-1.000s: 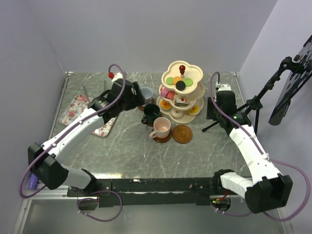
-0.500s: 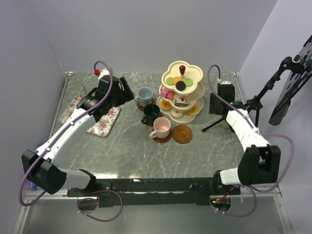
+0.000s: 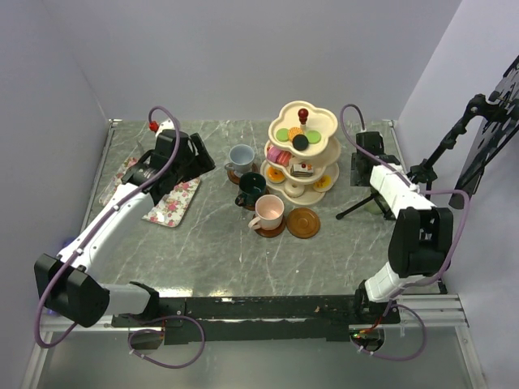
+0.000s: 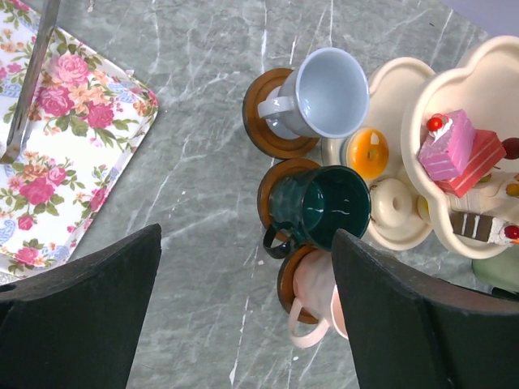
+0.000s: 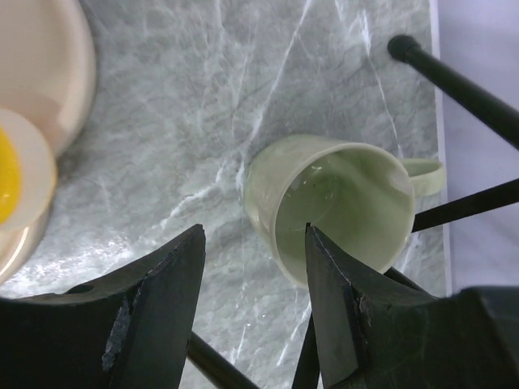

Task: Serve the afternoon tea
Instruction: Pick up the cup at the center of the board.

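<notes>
Both empty — left gripper [image 4: 247, 243] spread wide, lower frame, between tray [image 4: 73, 146] and dark green mug [image 4: 324, 207]; right gripper [image 5: 254, 235] half-spread beside the light green mug [image 5: 340, 203], frame centre.

The white-and-black left arm [image 3: 113, 215] reaches far forward, left gripper [image 4: 243, 324] angled toward the right, fingers spread wide. The right arm [image 3: 397, 190] folds steeply, right gripper [image 5: 253, 235] facing down, fingers parted.

Pink mug [image 4: 316, 296] partly behind left tool's right finger [image 4: 405, 324], stand [image 4: 470, 81] cut by right edge
</notes>
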### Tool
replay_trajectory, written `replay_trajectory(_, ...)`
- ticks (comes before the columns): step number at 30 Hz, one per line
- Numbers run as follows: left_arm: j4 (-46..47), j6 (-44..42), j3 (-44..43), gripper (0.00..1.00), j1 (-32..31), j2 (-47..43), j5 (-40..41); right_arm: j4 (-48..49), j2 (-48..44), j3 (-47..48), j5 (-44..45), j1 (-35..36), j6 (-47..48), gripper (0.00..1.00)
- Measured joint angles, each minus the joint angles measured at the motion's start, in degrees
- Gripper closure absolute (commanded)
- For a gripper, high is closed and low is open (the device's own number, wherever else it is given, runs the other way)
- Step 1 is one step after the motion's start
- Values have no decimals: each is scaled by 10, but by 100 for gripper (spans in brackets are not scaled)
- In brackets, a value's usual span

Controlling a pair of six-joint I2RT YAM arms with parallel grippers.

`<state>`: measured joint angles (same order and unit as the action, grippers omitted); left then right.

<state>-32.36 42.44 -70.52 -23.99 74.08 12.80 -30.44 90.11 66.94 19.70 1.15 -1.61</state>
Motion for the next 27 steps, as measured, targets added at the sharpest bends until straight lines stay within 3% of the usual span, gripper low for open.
replay_trajectory(7, 0, -2, 2, 11, 10, 0, -12, -16, 47, 11, -2, -4, -5, 43)
replay_trajectory(9, 0, -2, 2, 11, 12, 0, -14, -20, 57, 11, -8, -4, -5, 47)
replay_trajectory(17, 0, -1, 5, 11, 15, -4, -16, -19, 67, 11, -27, -28, -2, 80)
replay_trajectory(20, -2, 2, 11, 11, 15, -8, -16, -16, 66, 11, -45, -30, 4, 100)
replay_trajectory(27, -2, 3, 21, 11, 15, -14, -23, -12, 55, 11, -107, -29, 31, 100)
